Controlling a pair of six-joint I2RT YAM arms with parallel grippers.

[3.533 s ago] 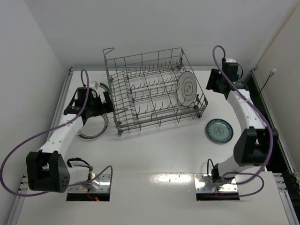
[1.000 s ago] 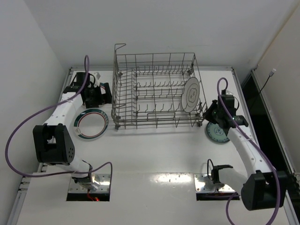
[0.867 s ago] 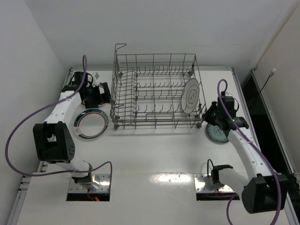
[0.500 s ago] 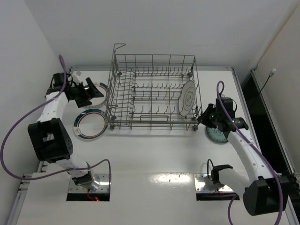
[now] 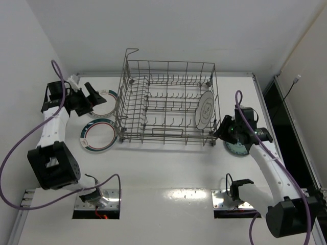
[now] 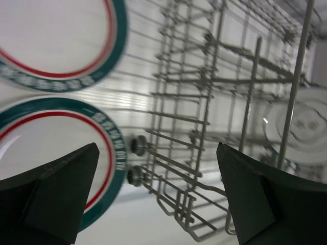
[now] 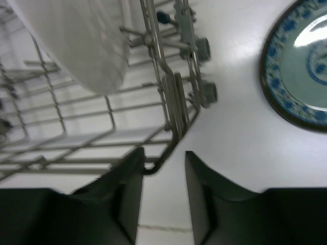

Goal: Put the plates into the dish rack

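Observation:
The grey wire dish rack [image 5: 166,104] stands mid-table. A white plate with a thin dark rim [image 5: 206,111] stands on edge in its right end. Two white plates with green-and-red rings lie flat left of the rack, one farther [image 5: 108,101], one nearer [image 5: 98,135]. My left gripper [image 5: 95,96] hangs wide open and empty over the farther one. In the left wrist view both ringed plates [image 6: 56,41] [image 6: 51,148] and the rack [image 6: 219,122] show. The teal patterned plate [image 5: 238,148] lies right of the rack. My right gripper [image 7: 162,191] is narrowly open at the rack's near right corner [image 7: 168,102], beside the teal plate [image 7: 301,66].
White walls close in on the left, the back and the right. A dark strip [image 5: 276,112] runs along the table's right edge. The rack's small wheels [image 7: 204,94] stick out at its corner. Bare white table [image 5: 168,173] lies between the rack and the arm bases.
My left arm pulled back left from the rack's end, uncovering the farther ringed plate. The rack turned slightly clockwise. My right gripper moved nearer, to the rack's corner.

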